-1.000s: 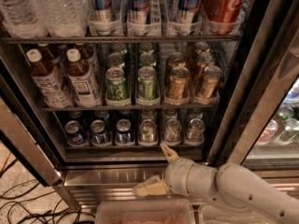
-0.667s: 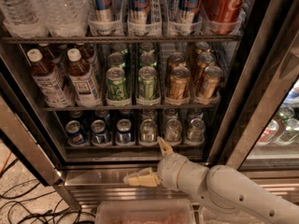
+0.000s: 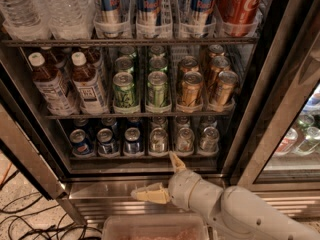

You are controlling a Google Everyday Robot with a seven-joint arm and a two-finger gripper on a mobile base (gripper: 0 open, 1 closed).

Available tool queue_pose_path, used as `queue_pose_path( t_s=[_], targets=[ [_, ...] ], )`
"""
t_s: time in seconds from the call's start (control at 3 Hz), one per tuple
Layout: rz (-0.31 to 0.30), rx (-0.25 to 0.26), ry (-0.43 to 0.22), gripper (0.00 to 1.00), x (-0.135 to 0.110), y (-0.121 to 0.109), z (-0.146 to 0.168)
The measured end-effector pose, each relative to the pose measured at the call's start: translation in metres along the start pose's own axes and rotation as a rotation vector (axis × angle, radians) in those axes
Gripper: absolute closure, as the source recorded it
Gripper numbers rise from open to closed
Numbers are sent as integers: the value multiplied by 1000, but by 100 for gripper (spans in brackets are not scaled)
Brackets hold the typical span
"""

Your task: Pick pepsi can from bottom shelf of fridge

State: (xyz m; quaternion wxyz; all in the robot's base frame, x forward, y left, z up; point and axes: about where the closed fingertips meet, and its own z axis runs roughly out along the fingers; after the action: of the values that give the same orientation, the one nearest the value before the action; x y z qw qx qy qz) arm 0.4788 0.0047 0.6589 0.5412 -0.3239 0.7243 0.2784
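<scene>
The gripper [image 3: 151, 174] has slid a little to the left along the front of the fridge's steel sill [image 3: 95, 190], just below the bottom shelf [image 3: 120, 157]. Its lower finger [image 3: 150, 194] now reaches further left, with its tip under the third lane of cans instead of between the third and fourth. The upper finger tip is back level with the shelf's front edge after a brief rise. The arm [image 3: 240, 214] behind it has come left and sits slightly lower. The fingers are spread as before.
</scene>
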Motion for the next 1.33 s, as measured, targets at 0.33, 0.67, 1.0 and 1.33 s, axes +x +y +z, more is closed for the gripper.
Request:
queue_pose_path(
  t_s=[0.33,0.67,1.0,1.33],
  targets=[
    [52,41,-78,0,5,7,12],
    [50,75,-100,0,7,11,32],
    [17,91,-91,0,8,12,57],
    [5,99,-69,0,13,6,77]
  ],
)
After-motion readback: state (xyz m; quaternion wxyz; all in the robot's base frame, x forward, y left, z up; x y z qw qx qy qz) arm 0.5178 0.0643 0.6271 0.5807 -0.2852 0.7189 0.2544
